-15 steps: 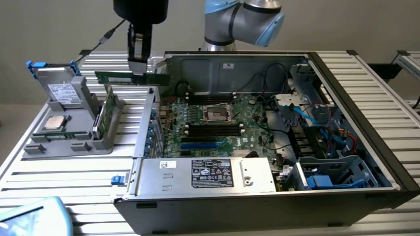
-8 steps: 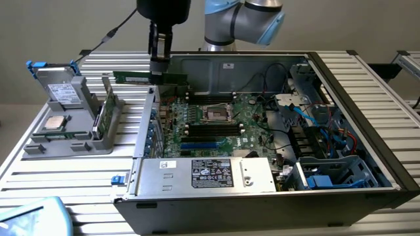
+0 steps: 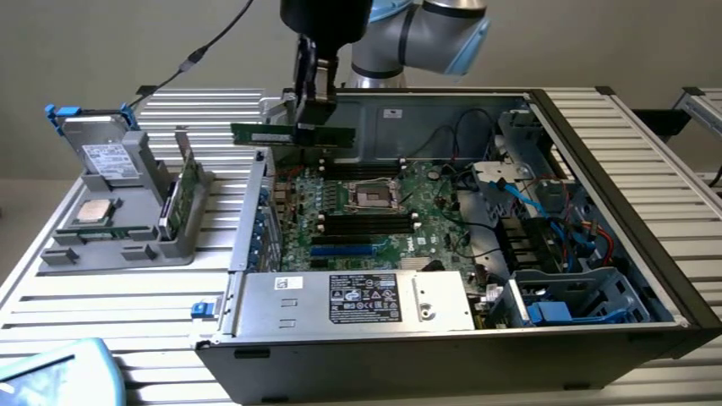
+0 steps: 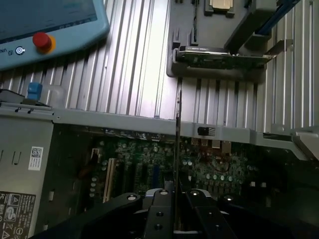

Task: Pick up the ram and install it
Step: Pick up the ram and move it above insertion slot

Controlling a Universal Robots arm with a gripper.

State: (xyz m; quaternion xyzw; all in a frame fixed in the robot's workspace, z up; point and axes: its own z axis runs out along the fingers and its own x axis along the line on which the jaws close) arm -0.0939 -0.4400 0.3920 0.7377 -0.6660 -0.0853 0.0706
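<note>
On the ribbed aluminium bench (image 3: pixel 113 288), above the green motherboard (image 3: pixel 397 222) of an open black computer case (image 3: pixel 451 365), the fingers (image 3: pixel 314 110) grip the long thin green ram stick (image 3: pixel 269 134) mid-length on its upper edge, which suits a light, stiff, probably fragile part.

— Where does the exterior view sit?
— High and back, angled down across the open case (image 3: pixel 451 364) toward the arm (image 3: pixel 418 34).
— And the wrist view?
— Close over the jaws, sharing the motherboard (image 4: pixel 209 167).
</note>
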